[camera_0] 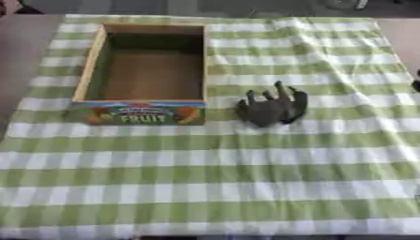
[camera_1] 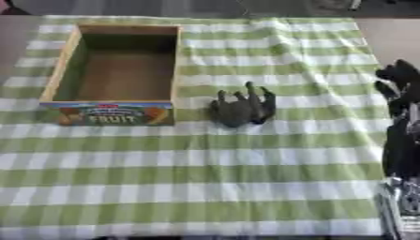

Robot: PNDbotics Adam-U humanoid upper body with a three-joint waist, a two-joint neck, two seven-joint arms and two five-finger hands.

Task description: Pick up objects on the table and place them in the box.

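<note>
Your box (camera_0: 146, 65) sits open at the far left of the checked cloth (camera_0: 246, 173), printed FRUIT panel toward you. Nothing shows inside it; bare brown floor only.

One object left to move: a dark grey toy animal (camera_0: 273, 108), lying on its side on the cloth with legs pointing away from you. It rests just beside the box's near right corner, close but apart from the wall. Its body runs roughly left to right, tilted a little; which end is the head cannot be made out.

Your right hand (camera_1: 397, 79) shows at the right edge in the right eye view, fingers pointing away from you and apparently relaxed, holding nothing. It stands above the cloth's right margin, well apart from the toy. Left hand is not in any view.

So the toy lies to the left of your right hand and slightly nearer you, and that hand is the only one placed to reach. A reach leftward would meet the toy end-on, so turn the hand to close across the body. The box then lies a short carry further left.
</note>
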